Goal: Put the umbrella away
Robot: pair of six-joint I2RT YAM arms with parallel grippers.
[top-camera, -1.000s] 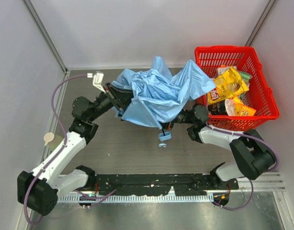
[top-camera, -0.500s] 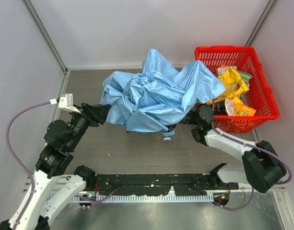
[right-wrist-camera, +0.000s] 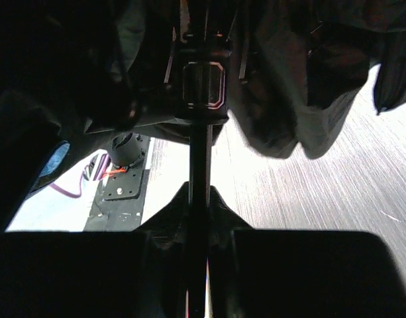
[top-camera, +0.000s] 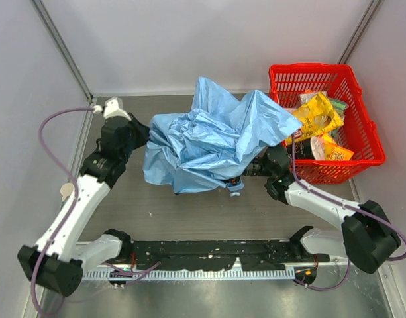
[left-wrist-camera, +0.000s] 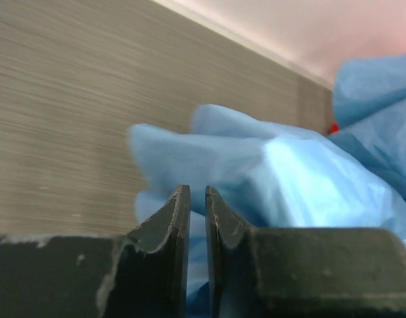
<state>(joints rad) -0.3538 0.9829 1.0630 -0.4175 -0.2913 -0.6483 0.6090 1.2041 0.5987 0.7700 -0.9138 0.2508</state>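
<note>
The umbrella (top-camera: 209, 139) is a crumpled heap of light sky-blue fabric above the middle of the table, held up by my right gripper. Its small blue handle (top-camera: 234, 187) pokes out under the front edge. My left gripper (top-camera: 142, 134) is at the heap's left edge. In the left wrist view its jaws (left-wrist-camera: 197, 192) stand almost together, with blue fabric (left-wrist-camera: 289, 179) filling the narrow slit. My right gripper (top-camera: 250, 169) reaches under the fabric from the right. It (right-wrist-camera: 200, 189) is shut on the thin black shaft (right-wrist-camera: 200, 149), below the dark ribs and runner.
A red basket (top-camera: 308, 67) stands at the back right and holds snack bags (top-camera: 316, 116). A pale wooden spoon (top-camera: 67, 191) lies by the left wall. A black rail (top-camera: 209, 252) runs along the near edge between the arm bases.
My left arm swung back from the near left to the fabric's left edge and its jaws narrowed. The fabric bunched up. The right gripper kept its hold on the shaft.
</note>
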